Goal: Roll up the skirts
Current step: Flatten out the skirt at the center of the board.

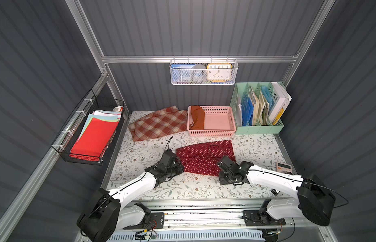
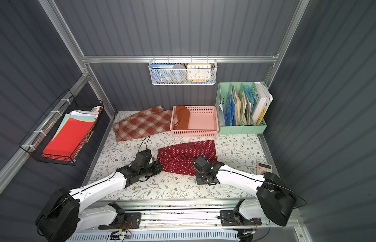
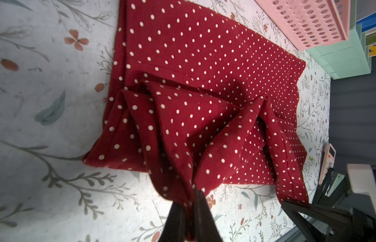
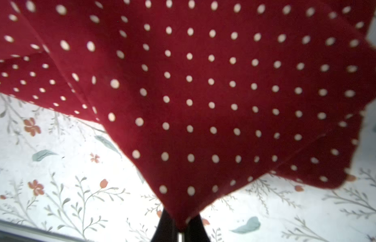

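The dark red polka-dot skirt (image 1: pixel 204 156) (image 2: pixel 184 157) lies crumpled mid-table on the floral cloth. My left gripper (image 1: pixel 181 167) (image 3: pixel 189 207) is shut on a bunched fold at its near left edge. My right gripper (image 1: pixel 219 174) (image 4: pixel 180 226) is shut on its near right corner, lifting the fabric (image 4: pixel 204 83) a little off the table. The plaid skirt (image 1: pixel 159 123) (image 2: pixel 143 124) lies flat at the back left. The rust-orange skirt (image 1: pixel 197 119) (image 2: pixel 182 119) sits rolled at the left end of the pink basket (image 1: pixel 212 133).
A mint file organizer (image 1: pixel 258 109) stands at the back right. A black wire basket (image 1: pixel 92 136) with red paper hangs on the left wall. A calculator (image 1: pixel 282 167) lies near the right edge. A white mesh basket (image 1: pixel 201 72) with a clock hangs on the back wall.
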`<state>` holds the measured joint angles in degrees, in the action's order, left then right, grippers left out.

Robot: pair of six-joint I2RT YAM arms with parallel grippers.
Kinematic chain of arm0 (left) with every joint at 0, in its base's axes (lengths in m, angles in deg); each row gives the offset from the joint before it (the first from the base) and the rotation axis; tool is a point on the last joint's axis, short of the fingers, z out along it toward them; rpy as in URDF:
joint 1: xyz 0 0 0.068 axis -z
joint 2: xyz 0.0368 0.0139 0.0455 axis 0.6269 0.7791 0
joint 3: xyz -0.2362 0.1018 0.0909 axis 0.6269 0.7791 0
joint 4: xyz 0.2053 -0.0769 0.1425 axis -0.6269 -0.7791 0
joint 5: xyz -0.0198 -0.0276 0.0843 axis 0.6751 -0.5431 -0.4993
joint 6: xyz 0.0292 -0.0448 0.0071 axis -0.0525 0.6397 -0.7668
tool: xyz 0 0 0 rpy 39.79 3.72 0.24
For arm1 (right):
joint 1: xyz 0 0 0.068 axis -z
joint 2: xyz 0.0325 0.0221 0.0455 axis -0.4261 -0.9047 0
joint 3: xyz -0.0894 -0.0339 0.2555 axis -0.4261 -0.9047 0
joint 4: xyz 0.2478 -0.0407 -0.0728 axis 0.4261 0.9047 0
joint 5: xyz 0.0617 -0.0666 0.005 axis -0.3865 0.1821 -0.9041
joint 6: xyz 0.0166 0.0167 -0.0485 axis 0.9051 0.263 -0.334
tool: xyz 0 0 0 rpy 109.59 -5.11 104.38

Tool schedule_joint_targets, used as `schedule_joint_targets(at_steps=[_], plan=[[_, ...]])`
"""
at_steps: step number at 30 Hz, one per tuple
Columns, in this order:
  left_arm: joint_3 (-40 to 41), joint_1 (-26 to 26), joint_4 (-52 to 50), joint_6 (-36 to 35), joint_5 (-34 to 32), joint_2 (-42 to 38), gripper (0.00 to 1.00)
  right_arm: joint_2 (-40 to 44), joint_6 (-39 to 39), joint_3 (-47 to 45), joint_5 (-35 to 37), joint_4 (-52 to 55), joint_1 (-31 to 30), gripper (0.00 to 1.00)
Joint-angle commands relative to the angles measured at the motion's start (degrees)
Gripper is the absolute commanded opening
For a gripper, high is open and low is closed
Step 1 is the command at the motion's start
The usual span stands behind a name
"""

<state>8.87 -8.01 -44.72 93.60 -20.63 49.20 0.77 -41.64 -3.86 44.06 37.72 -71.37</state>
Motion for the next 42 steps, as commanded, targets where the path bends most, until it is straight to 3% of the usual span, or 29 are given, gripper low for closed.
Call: schedule_joint_targets(at_steps=[1, 8, 13, 19, 26, 27, 31, 33, 35, 38, 42], plan=[[-1.6, 0.0, -3.9, -1.2, -0.9, -3.1, 0.00, 7.4, 3.9, -0.3, -0.7, 8.1, -1.2, 0.00], [3.5, 0.4, -11.5, -1.1, 0.0, -19.5, 0.00, 29.2, 17.5, -3.9, -1.9, 22.3, -8.9, 0.00], [9.7, 0.6, -13.3, 0.6, 4.1, -36.4, 0.00, 44.0, 22.2, -5.8, -1.5, 24.0, -11.8, 0.00], [12.8, 0.7, -20.1, 2.1, 9.3, -49.2, 0.00, 48.9, 23.0, -8.8, -4.2, 23.2, -12.1, 0.00], [15.2, 0.7, -25.8, 3.9, 11.8, -57.0, 0.02, 53.2, 23.1, -9.1, -5.0, 24.0, -12.4, 0.00], [15.7, 0.7, -26.1, 4.0, 12.0, -57.9, 0.07, 54.7, 23.6, -9.3, -4.6, 24.1, -12.4, 0.00], [17.2, 0.6, -28.9, 4.1, 14.1, -61.0, 0.63, 57.7, 24.2, -10.6, -5.8, 24.6, -12.3, 0.00], [16.2, 0.7, -30.5, 3.8, 14.0, -62.8, 0.77, 57.7, 24.2, -12.0, -8.2, 23.6, -12.4, 0.00], [14.1, 0.7, -31.8, 3.3, 11.8, -63.9, 0.82, 57.2, 24.5, -14.2, -11.9, 21.2, -12.5, 0.00], [12.9, 0.7, -28.9, 4.3, 10.6, -62.1, 0.79, 55.6, 24.3, -17.1, -20.0, 17.1, -12.7, 0.00], [11.6, 0.7, -20.0, 6.2, 9.5, -54.9, 0.72, 56.6, 25.8, -17.0, -24.2, 15.2, -14.2, 0.30]])
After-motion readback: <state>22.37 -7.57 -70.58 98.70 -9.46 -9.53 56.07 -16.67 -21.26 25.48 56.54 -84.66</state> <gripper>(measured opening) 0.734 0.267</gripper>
